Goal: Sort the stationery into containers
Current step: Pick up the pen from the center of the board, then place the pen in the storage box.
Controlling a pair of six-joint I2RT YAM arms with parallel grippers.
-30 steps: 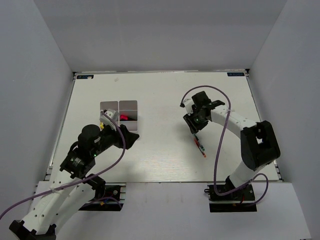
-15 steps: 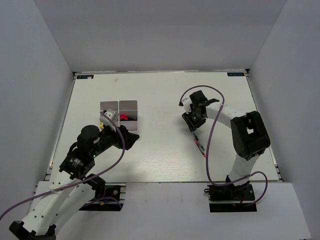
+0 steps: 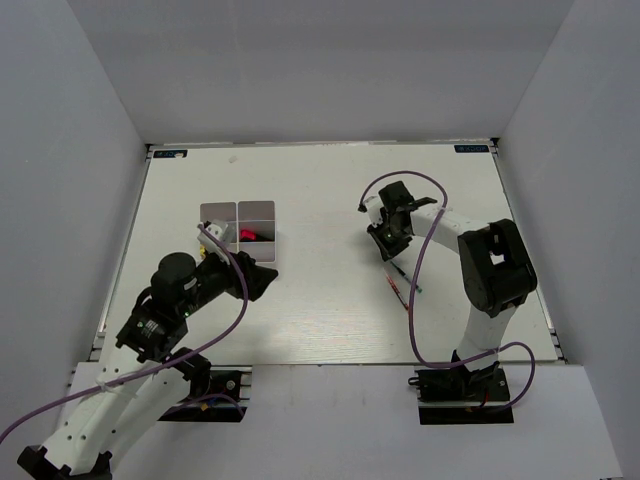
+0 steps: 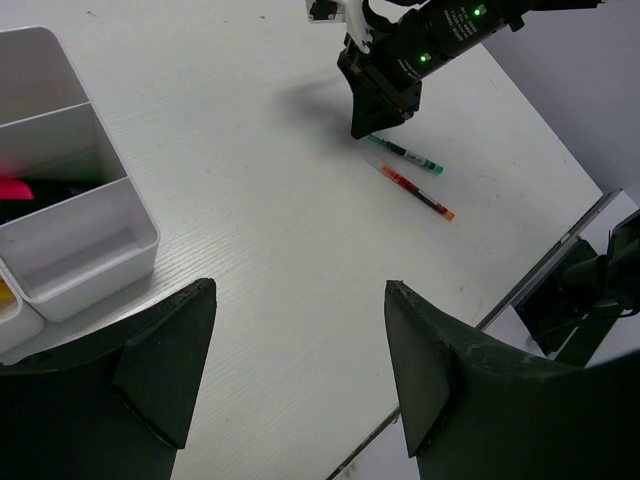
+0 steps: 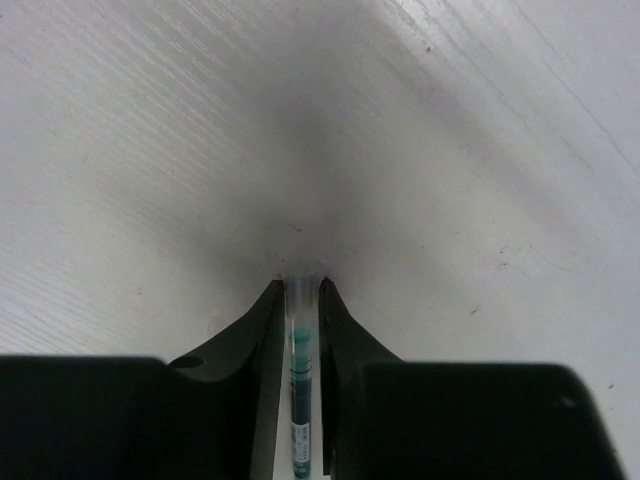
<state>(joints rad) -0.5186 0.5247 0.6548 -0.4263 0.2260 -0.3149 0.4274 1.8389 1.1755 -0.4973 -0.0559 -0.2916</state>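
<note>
Right hand (image 5: 300,300): right of the tabletop's (image 3: 320,320) centre, fingers drawn in tight on one end of a green pen (image 4: 405,154) that lies flat. Red pen (image 4: 415,192): just beside the green pen, roughly parallel. Left hand (image 4: 300,370): wide open, holding nothing, just beside the containers (image 4: 90,235) toward the near edge. Containers: nearer the left edge, a pink item (image 4: 10,188) in one compartment.

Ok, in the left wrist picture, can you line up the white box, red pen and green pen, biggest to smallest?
1. The white box, though it sits nearest the camera.
2. The red pen and green pen look alike, too close to rank.
</note>
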